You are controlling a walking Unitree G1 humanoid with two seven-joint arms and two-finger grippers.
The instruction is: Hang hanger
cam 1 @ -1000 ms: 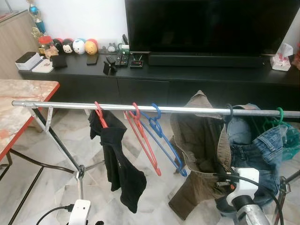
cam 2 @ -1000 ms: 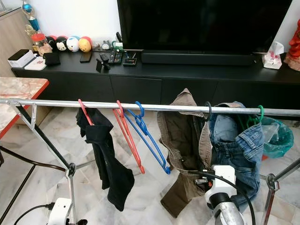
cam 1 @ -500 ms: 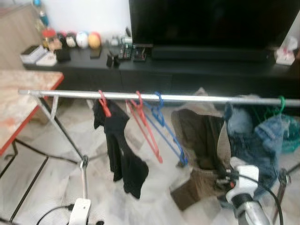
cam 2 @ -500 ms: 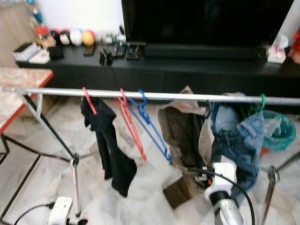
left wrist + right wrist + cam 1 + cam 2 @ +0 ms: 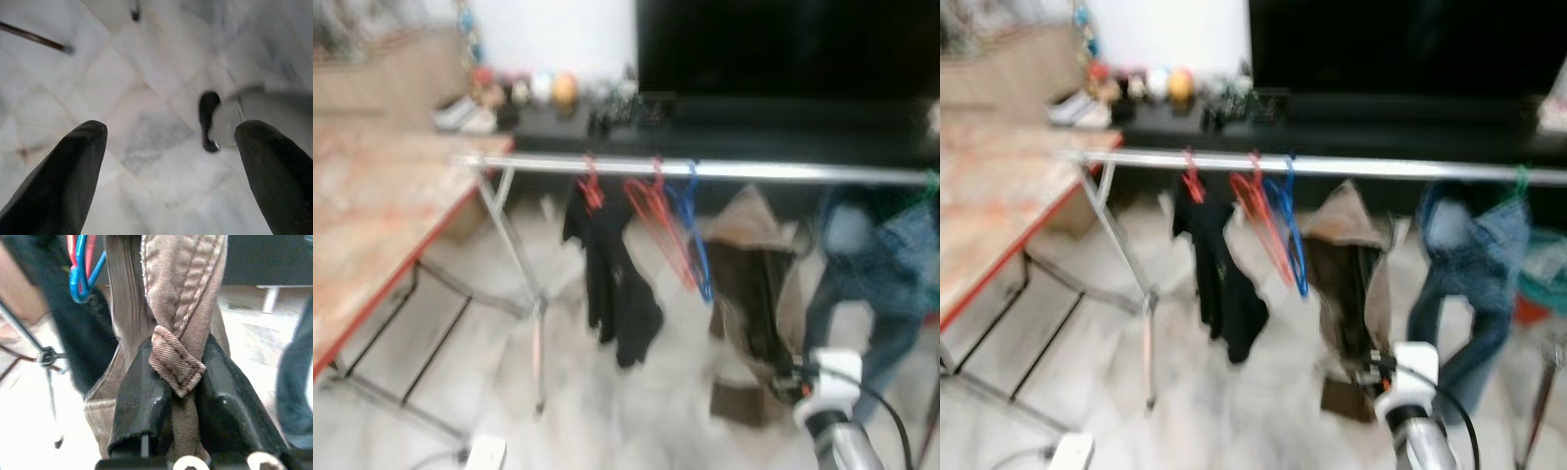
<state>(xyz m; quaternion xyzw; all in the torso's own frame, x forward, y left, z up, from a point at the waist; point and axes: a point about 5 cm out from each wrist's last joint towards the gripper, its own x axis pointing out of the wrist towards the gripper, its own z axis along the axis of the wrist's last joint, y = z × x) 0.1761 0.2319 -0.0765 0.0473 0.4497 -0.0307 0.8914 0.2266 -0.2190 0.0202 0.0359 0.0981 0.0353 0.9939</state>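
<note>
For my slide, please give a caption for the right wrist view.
Right tool shut on brown corduroy trousers, beside blue and red plastic hangers.

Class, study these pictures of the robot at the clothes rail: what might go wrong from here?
1. The right gripper is shut on the brown trousers hanging on the rail; moving off could drag them down.
2. The red hanger and blue hanger hang close together and may tangle.
3. The head views are blurred, so aiming is unreliable.

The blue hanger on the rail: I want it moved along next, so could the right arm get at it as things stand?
Probably not yet. The right tool is shut on the brown trousers, so it has no free grip. The blue hanger hangs on the rail just beside them, seemingly unblocked, once the tool lets go.
</note>
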